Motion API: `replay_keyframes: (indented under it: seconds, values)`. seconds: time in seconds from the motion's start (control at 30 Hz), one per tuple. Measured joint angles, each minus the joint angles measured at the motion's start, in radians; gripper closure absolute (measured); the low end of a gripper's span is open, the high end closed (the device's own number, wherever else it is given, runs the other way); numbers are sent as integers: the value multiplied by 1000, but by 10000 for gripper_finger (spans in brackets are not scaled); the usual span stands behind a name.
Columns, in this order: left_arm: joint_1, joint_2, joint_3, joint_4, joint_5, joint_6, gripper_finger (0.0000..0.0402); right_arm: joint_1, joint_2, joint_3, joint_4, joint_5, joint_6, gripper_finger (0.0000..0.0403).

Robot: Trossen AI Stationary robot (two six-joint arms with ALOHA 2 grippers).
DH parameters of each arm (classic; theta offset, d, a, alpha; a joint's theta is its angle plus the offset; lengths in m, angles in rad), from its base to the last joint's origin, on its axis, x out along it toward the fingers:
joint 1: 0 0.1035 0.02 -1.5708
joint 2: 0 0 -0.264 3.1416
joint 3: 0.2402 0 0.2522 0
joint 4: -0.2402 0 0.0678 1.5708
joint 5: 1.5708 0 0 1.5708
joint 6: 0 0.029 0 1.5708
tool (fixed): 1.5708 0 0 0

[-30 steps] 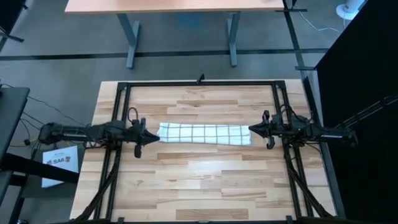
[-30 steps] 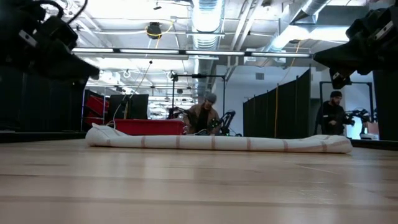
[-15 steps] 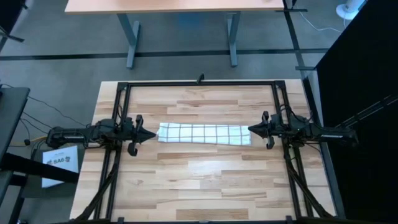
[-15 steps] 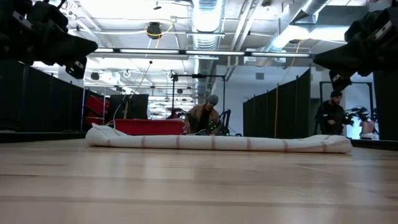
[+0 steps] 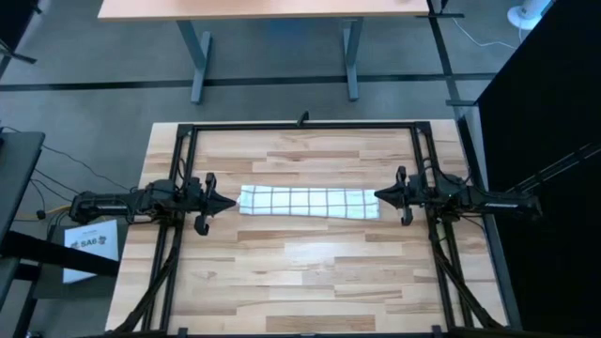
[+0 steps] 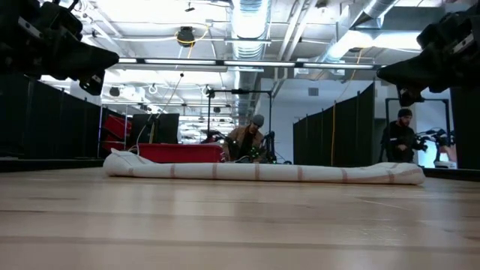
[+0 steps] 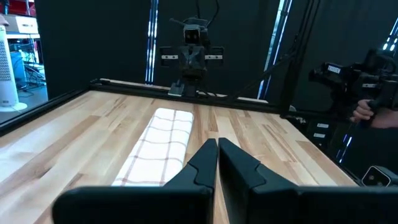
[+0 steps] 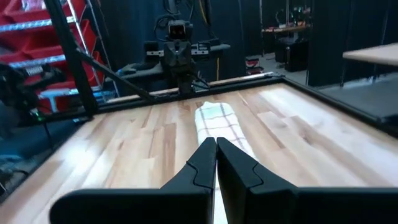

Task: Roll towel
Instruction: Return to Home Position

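Observation:
The towel (image 5: pixel 308 201), white with thin dark grid lines, lies rolled into a long low bundle across the middle of the table, its length running left to right; the low view shows the towel (image 6: pixel 262 172) flat on the wood. My left gripper (image 5: pixel 231 202) hovers shut just off the towel's left end, above the table. My right gripper (image 5: pixel 378 195) hovers shut just off its right end. In the wrist views the towel (image 7: pixel 158 146) (image 8: pixel 217 121) lies ahead of the shut fingertips of each gripper (image 7: pixel 217 144) (image 8: pixel 216 144).
A black metal frame (image 5: pixel 300 125) borders the wooden table top (image 5: pixel 300 272). Bare wood lies in front of and behind the towel. People show in the room beyond the table in the low view (image 6: pixel 247 139).
My left gripper has drawn back toward the table's left edge, away from the towel's left end, and has risen. The towel has stayed where it was.

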Motion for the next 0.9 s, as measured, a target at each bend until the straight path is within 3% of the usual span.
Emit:
replay_keyframes:
  seconds: [0.9]
  values:
    - [0,0,0,0,-2,-2,401,0,0,-1,3,0,-9,403]
